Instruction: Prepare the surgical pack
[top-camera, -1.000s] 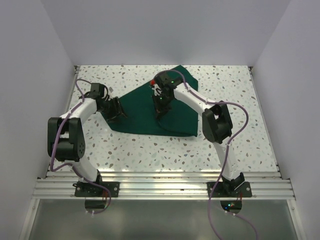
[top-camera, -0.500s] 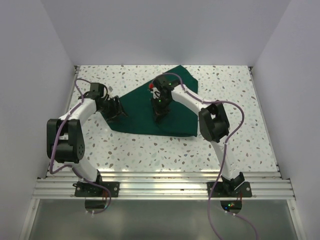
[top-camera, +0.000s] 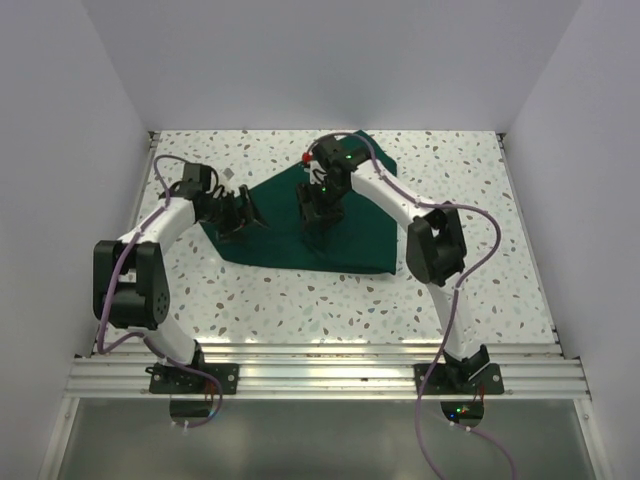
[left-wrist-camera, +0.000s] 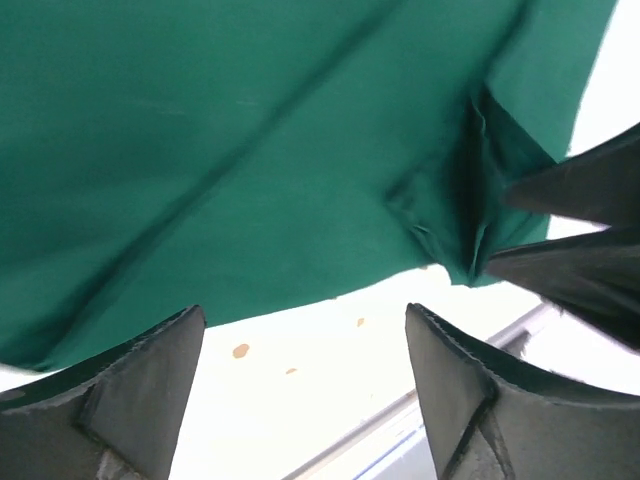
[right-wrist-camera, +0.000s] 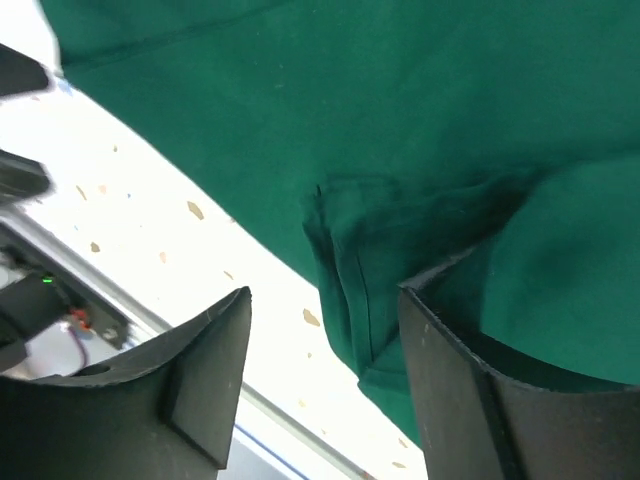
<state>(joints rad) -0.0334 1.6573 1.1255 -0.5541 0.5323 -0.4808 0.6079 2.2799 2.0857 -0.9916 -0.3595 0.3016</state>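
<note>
The surgical pack shows as a dark green cloth drape (top-camera: 365, 228), folded flat in the middle of the speckled table. My left gripper (top-camera: 245, 214) stands open at the drape's left edge. In the left wrist view its fingers (left-wrist-camera: 140, 385) frame bare table, with the drape (left-wrist-camera: 250, 150) just beyond the tips. My right gripper (top-camera: 317, 216) hangs open over the drape's middle. In the right wrist view a folded corner of the drape (right-wrist-camera: 345, 270) lies loose between the spread fingers (right-wrist-camera: 195, 370), touching neither.
The speckled table (top-camera: 300, 300) is walled in white on three sides. An aluminium rail (top-camera: 330, 375) carrying both arm bases runs along the near edge. Purple cables loop beside each arm.
Both grippers have opened. The right one has let go of the cloth fold and lifted a little. The left one has shifted slightly right along the drape's edge.
</note>
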